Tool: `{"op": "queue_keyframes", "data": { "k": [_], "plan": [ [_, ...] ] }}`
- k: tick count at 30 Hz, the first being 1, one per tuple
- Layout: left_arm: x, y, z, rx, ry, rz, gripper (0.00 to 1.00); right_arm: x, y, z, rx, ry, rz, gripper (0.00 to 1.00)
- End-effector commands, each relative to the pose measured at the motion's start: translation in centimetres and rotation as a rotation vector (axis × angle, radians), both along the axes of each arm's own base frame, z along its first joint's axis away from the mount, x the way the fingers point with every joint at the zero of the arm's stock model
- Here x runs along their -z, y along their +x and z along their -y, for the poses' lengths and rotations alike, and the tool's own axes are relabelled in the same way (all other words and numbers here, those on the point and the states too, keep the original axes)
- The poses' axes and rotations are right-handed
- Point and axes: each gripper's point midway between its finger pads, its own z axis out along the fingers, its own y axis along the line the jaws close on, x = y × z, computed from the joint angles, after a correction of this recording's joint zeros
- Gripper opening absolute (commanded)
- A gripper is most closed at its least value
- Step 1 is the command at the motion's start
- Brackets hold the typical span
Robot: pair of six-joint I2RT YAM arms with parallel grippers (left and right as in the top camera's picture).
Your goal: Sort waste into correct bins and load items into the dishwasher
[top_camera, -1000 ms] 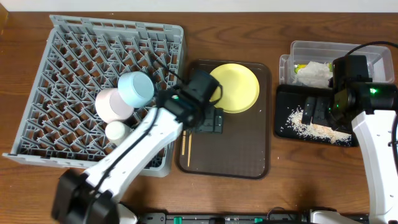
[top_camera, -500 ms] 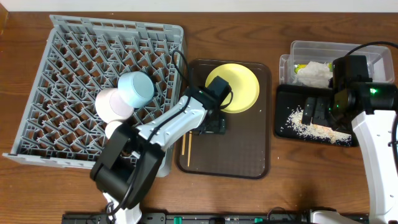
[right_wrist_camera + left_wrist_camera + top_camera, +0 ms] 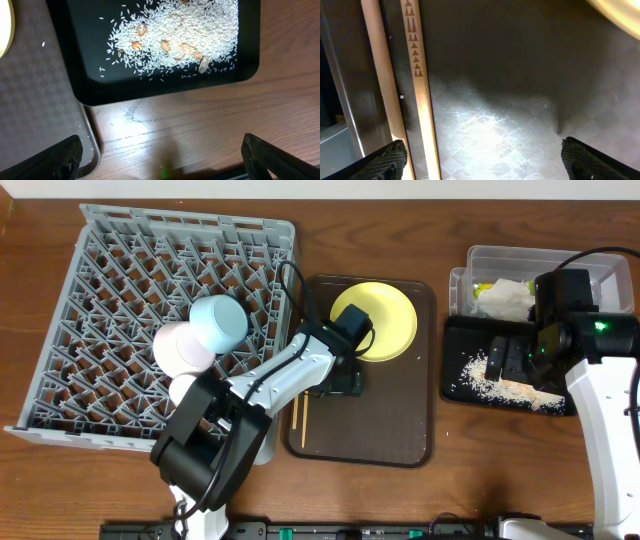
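Note:
My left gripper [image 3: 340, 383] hangs open low over the brown serving tray, with a chopstick lying between its fingertips [image 3: 387, 162]. Two wooden chopsticks [image 3: 420, 75] lie side by side by its left finger, and they also show at the tray's left edge [image 3: 298, 412]. The yellow plate [image 3: 385, 315] rests on the tray's far end. My right gripper [image 3: 510, 358] is open and empty near the black tray [image 3: 460, 340], which holds rice crumbs [image 3: 175, 35]. The clear tub [image 3: 600, 265] contains the white napkin [image 3: 508, 298] and the green-yellow wrapper [image 3: 483, 287]. The grey dish rack [image 3: 120, 270] carries a light blue bowl [image 3: 218, 323].
The brown serving tray [image 3: 400, 420] sits between the rack and the bins. A pale pink cup [image 3: 180, 348] and a small white cup [image 3: 185, 388] lie in the rack's near right part. Bare wooden table [image 3: 200, 130] shows under my right gripper.
The left arm's lower links swung in under the rack's corner, and its gripper dropped lower over the brown tray. The right arm has not moved.

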Motion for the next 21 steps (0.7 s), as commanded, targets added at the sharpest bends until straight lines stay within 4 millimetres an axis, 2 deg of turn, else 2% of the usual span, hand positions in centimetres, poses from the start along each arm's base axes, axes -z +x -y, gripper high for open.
{"op": "queue_keyframes", "data": {
  "k": [1,5,10,21],
  "plan": [
    [1.2,-0.7,-0.6,-0.005,0.026,-0.028,0.98,-0.1,-0.1,0.3,0.024,0.003,0.002,0.99],
    [1.9,-1.2,-0.2,-0.003,-0.008,-0.044,0.97,-0.1,-0.1,0.3,0.024,0.003,0.002,0.99],
    [2.7,-1.7,0.1,-0.001,-0.038,-0.056,0.90,-0.1,-0.1,0.3,0.024,0.003,0.001,0.99],
    [2.7,-2.5,-0.3,-0.001,-0.025,-0.090,0.30,-0.1,-0.1,0.3,0.024,0.003,0.001,0.99]
  ]
}}
